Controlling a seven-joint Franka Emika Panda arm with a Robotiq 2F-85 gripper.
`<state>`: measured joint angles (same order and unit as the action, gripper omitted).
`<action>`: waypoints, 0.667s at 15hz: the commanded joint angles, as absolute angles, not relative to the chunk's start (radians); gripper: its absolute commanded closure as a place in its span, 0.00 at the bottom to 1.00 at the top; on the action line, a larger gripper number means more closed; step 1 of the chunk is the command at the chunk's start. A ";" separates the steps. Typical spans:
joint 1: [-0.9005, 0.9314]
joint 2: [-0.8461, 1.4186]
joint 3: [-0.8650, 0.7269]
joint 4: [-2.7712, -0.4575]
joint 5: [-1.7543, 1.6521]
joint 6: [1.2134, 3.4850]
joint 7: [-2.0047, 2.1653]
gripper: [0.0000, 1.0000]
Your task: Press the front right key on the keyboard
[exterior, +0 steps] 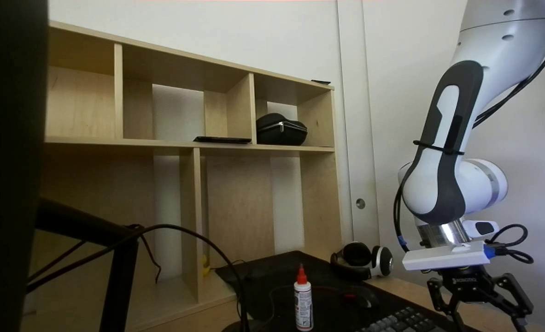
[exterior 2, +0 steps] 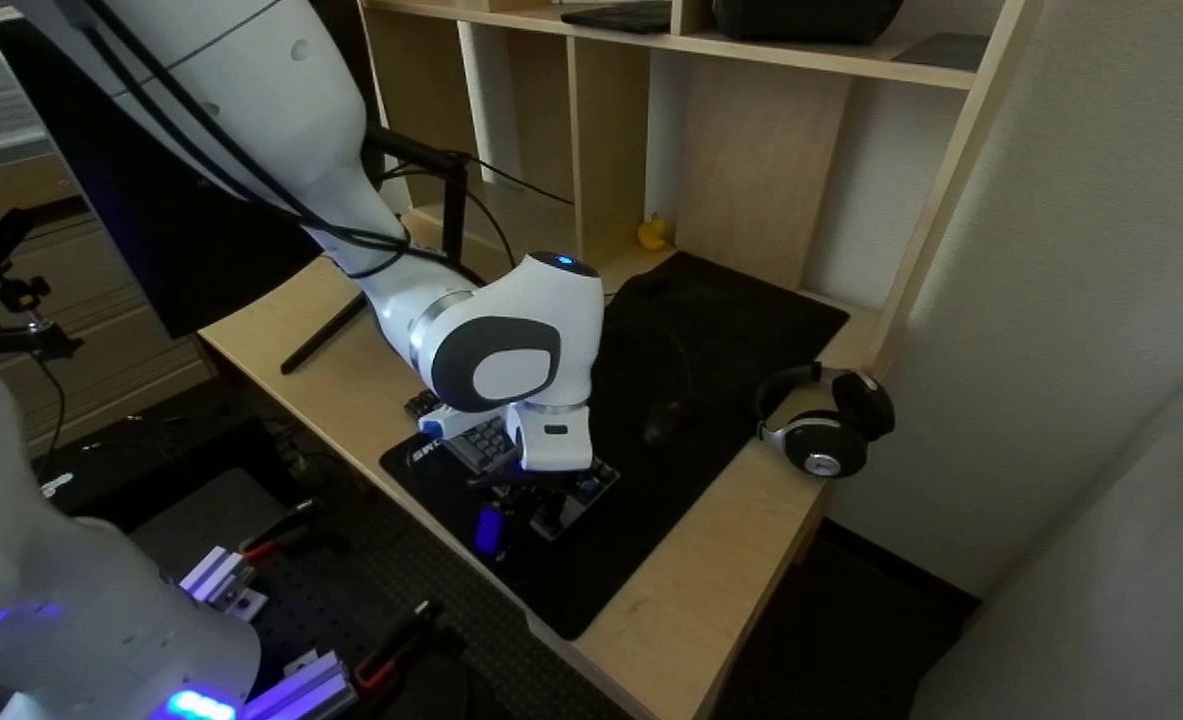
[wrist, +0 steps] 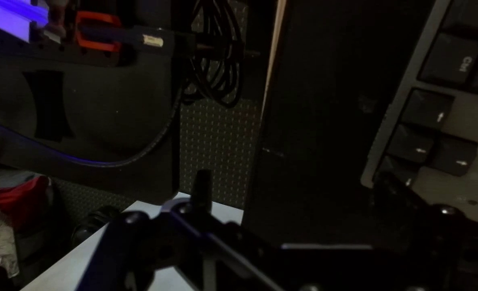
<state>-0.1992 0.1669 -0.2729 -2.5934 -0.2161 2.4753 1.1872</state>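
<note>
The claw (wrist: 293, 178) fills the bottom of the wrist view, dark against dark, its two fingers (wrist: 388, 188) spread wide with nothing held between them. At the right of that view is a corner of the keyboard (wrist: 469, 117), with its arrow keys (wrist: 412, 141); the outermost, the corner key (wrist: 398, 167), is most likely the one meant. One finger covers part of that key from this angle; whether it touches or only hovers above, I cannot tell. In an exterior view the keyboard sits largely on a dark mat (exterior 2: 711, 330) on the tabletop (exterior 2: 681, 600), half hidden under the arm (exterior 2: 551, 330).

The step in hand looks like lining up, with the press probably not yet made. The next move calls for setting that finger squarely over the key, perhaps drawing the fingers together so neither catches a neighbour, then a short push straight down.
</note>
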 commanded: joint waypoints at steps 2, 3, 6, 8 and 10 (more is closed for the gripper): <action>-0.183 0.168 -0.287 -2.589 -0.212 2.473 1.186 0.00; -0.183 0.168 -0.288 -2.589 -0.212 2.473 1.186 0.00; -0.178 0.170 -0.297 -2.586 -0.234 2.465 1.226 0.00; -0.179 0.170 -0.296 -2.588 -0.228 2.482 1.238 0.00; -0.179 0.169 -0.294 -2.591 -0.227 2.492 1.241 0.00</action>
